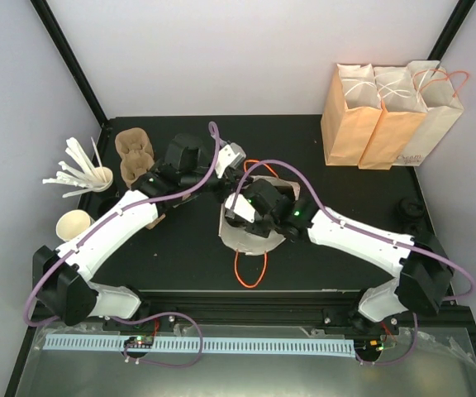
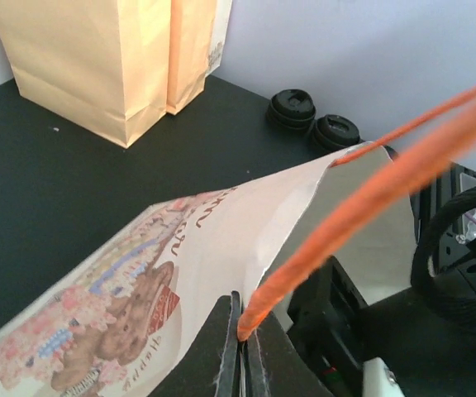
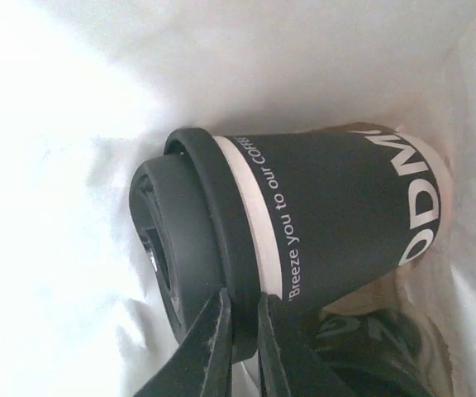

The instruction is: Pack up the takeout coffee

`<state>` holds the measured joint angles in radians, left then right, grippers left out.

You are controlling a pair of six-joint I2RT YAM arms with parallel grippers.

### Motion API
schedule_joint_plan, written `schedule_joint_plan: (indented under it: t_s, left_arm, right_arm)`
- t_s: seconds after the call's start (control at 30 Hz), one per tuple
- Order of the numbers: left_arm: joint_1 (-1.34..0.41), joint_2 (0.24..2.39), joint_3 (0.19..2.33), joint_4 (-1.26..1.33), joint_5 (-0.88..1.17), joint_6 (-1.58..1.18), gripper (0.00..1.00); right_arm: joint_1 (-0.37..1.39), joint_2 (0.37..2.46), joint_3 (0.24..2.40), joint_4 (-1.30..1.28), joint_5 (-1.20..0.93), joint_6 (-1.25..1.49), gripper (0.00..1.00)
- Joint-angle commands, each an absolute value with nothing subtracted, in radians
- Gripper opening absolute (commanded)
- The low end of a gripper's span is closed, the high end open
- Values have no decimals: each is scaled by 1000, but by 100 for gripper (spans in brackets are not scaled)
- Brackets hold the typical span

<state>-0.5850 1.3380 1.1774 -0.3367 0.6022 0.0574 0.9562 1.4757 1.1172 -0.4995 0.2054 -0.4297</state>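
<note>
A: Where is the takeout coffee (image 3: 337,215)?

B: Inside the printed paper bag (image 2: 213,240), lying on its side against the white lining. Its black lid (image 3: 188,240) faces left in the right wrist view.

A: And the right gripper (image 3: 242,299)?

B: It is down in the bag. Its fingers are pressed almost together, with the tips right at the lid's rim — whether they nip that rim I cannot tell.

A: The left gripper (image 2: 245,327)?

B: Its fingers are clamped on the bag's orange handle (image 2: 345,223) — the cord runs up and to the right from between them.

A: Anything else on the table (image 1: 180,256)?

B: Three paper bags (image 1: 387,116) stand upright at the far right corner. Loose black lids (image 2: 292,107) lie by the right edge.
</note>
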Motion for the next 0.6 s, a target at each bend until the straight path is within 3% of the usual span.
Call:
schedule_joint_plan:
  t_s: [0.0, 0.57]
  left_arm:
    - [-591, 1352, 1217, -363, 611, 86, 2]
    - [-572, 1358, 1253, -392, 449, 118, 1]
  right_arm:
    - [949, 1394, 1135, -478, 30, -387, 1]
    - [823, 1211, 1342, -817, -392, -138, 1]
